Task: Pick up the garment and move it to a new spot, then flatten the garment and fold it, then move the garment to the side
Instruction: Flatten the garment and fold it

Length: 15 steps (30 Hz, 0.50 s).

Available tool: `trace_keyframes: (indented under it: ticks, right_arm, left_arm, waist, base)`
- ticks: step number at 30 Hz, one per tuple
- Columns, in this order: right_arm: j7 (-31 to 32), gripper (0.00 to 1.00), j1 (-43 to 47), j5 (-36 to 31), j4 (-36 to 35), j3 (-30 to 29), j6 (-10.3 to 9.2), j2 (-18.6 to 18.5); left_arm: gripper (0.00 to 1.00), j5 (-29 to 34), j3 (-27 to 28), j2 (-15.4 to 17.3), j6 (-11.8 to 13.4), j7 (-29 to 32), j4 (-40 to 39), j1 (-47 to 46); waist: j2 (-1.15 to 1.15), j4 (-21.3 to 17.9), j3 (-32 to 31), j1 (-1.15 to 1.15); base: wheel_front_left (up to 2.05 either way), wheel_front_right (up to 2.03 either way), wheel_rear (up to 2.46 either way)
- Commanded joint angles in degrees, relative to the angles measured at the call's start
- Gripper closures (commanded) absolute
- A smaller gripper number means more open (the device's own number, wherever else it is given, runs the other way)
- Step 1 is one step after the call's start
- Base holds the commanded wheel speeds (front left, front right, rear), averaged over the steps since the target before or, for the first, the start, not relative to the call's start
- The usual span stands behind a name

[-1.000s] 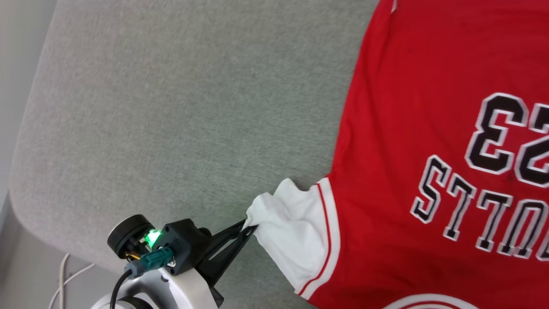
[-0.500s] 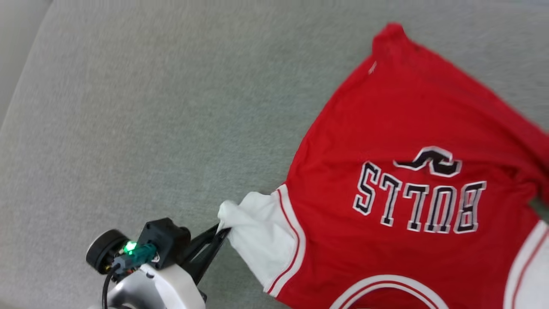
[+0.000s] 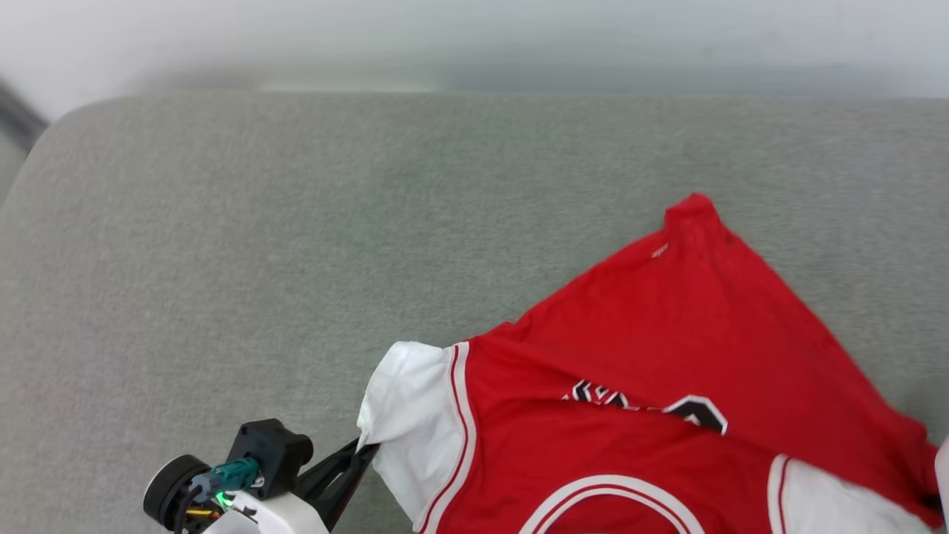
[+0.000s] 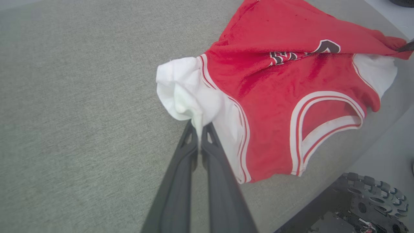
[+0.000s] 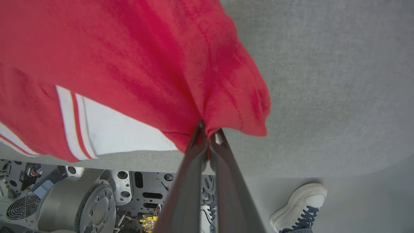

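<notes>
We see the red T-shirt (image 3: 667, 334) on the grey cushion (image 3: 259, 245), on its right half as the head camera looks at it. It is chest side up, with the striped collar (image 4: 323, 129) at the cushion's near edge and one red hem corner pointing toward its far edge.

Left gripper (image 4: 201, 129): fingers together, clamped on the tip of a white sleeve (image 4: 187, 87). The cloth bunches to a point between the pads, over the cushion close to its near edge.

Right gripper (image 5: 208, 129): fingers together, clamped on a bunch of red cloth that puckers at the tips and hangs past them, right by the cushion's near edge.

A red fold runs from that grip across the chest and covers most of the black, white-outlined lettering (image 3: 645, 404) — we make out fragments only. The other white sleeve lies under the fold.

Past the cushion's near edge, lower down, we see the robot's metal base (image 5: 81, 200), a knobby wheel (image 4: 372, 200), and a person's white sneaker (image 5: 299, 202) with dark laces on the floor.

The shirt's middle rests on the cushion between the two grips.
</notes>
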Motion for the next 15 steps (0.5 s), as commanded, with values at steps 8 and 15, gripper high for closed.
trace_keyframes:
  ticks: [8,15]
  right_arm:
    - [-2.86,1.00,10.25,0.50,-2.49,-1.52,-0.02,3.64]
    - [-5.44,1.00,13.38,1.27,-1.30,-2.37,-0.02,5.22]
  left_arm:
    - [1.00,-0.88,0.65,-1.87,1.72,-2.57,1.58,2.02]
    - [1.00,-0.96,-0.05,-2.12,1.43,-2.44,1.91,2.48]
  waist:
    - [0.00,-3.27,-3.85,0.01]
    - [0.00,-3.05,-4.26,0.01]
  base:
    - [0.00,0.00,0.00]
    - [0.00,0.00,0.00]
